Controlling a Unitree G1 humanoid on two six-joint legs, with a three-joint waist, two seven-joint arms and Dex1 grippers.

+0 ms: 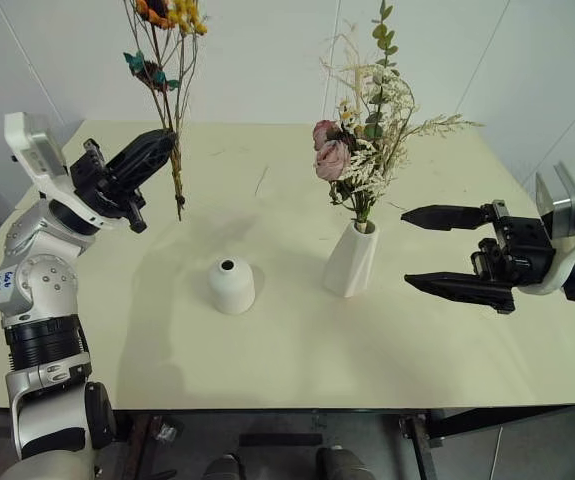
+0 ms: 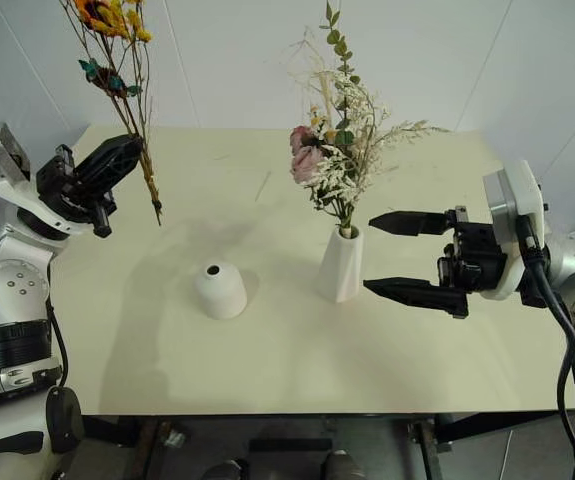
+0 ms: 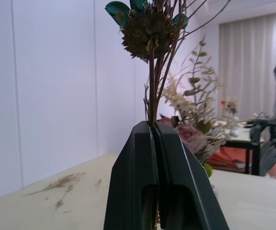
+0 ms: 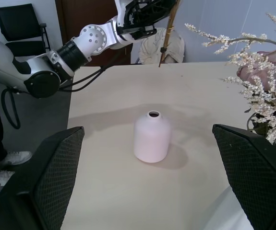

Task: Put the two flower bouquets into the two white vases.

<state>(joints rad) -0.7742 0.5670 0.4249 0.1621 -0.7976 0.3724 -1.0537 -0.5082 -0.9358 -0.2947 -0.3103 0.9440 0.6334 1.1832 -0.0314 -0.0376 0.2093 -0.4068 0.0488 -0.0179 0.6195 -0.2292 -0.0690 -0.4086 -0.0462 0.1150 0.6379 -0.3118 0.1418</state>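
Note:
My left gripper [image 1: 163, 140] is shut on the thin brown stems of the slim bouquet [image 1: 172, 70], held upright above the table's left side; its yellow-orange blooms reach the top edge of the head views. The stem ends [image 1: 179, 205] hang free above the table. The short squat white vase [image 1: 231, 284] stands empty at the table's middle, below and to the right of that bunch. The bushy bouquet with pink roses [image 1: 362, 140] stands in the taller white vase [image 1: 351, 260]. My right gripper [image 1: 432, 250] is open, level, just right of the taller vase, holding nothing.
The cream table [image 1: 287, 360] carries a few loose dried bits [image 1: 260, 182] near its far middle. In the right wrist view a dark chair [image 4: 18, 24] and a person's shoe [image 4: 10, 158] show beyond the table's left edge.

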